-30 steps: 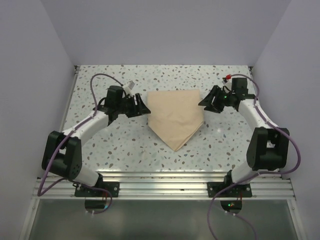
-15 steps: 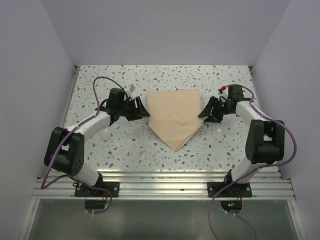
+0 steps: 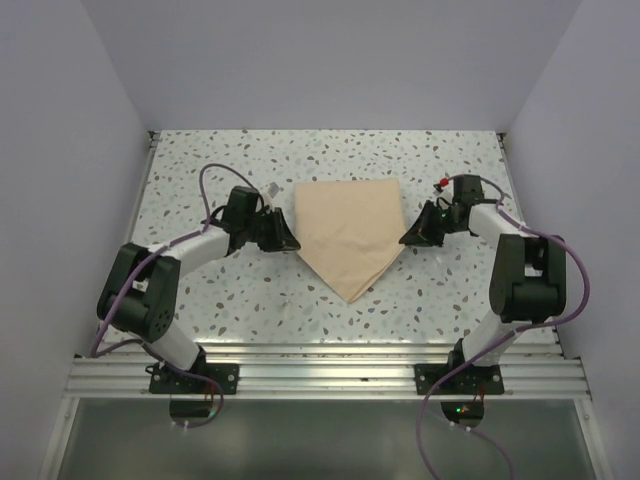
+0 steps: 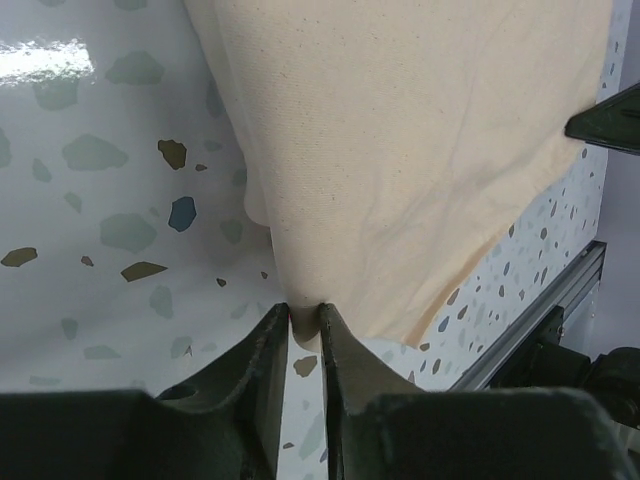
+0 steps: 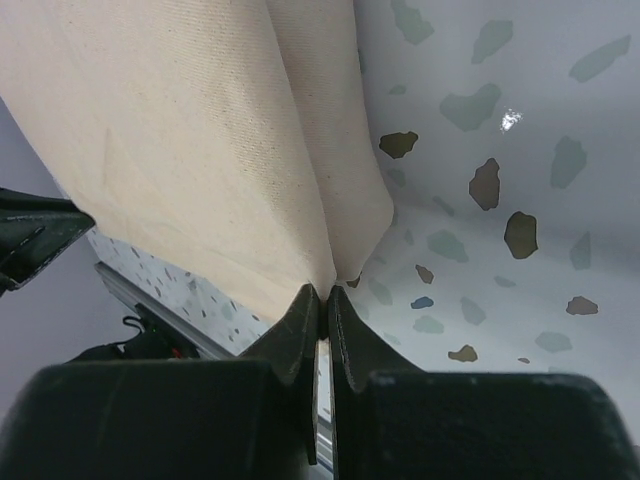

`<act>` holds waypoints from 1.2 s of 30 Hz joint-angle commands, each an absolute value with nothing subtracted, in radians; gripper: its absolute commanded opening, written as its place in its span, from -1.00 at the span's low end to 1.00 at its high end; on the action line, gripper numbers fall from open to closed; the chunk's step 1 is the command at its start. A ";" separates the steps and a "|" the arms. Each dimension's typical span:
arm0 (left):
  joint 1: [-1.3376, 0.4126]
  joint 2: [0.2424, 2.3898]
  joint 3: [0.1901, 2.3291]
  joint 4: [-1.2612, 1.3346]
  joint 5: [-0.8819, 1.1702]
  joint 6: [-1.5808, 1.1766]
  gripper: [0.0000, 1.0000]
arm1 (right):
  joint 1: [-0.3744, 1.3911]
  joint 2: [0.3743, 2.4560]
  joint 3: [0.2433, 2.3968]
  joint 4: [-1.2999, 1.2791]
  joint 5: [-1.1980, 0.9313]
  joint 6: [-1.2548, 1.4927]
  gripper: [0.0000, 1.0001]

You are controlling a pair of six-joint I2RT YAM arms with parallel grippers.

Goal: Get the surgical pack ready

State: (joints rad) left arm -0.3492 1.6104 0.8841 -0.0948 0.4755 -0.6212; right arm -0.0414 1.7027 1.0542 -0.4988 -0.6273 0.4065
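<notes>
We see the tan wrap sheet point(image 3: 350, 230) lying in the middle of the speckled table point(image 3: 250, 290), folded so it comes to a point on the side near our arms. Our left gripper point(image 3: 292, 243) pinches the sheet's left edge, fingers close together. Our right gripper point(image 3: 406, 240) pinches the right edge, fingers squeezed tight on the cloth.

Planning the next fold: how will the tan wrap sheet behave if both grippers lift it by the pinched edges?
Probably floppy: the wrap sheet creases and bunches where the left gripper pinches it, so its middle would likely sag. Likely light: thin folded layers show at the right gripper. Its matte weave should resist slipping.
</notes>
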 commanded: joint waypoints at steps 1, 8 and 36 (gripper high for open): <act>-0.351 1.632 0.879 -0.026 0.502 -0.630 -0.57 | -0.040 1.726 1.051 -0.476 -0.646 0.403 -1.00; -0.351 1.652 0.879 -0.015 0.505 -0.630 0.04 | -0.040 1.755 1.072 -0.508 -0.604 0.388 -1.00; -0.365 1.839 0.928 -0.029 0.402 -0.580 -1.00 | -0.041 1.963 1.216 -0.546 -0.408 0.414 -1.00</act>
State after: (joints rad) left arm -0.3672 1.8229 0.9142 0.0418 0.5110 -0.6342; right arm -0.0326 1.9236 1.1851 -0.5434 -0.6071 0.4294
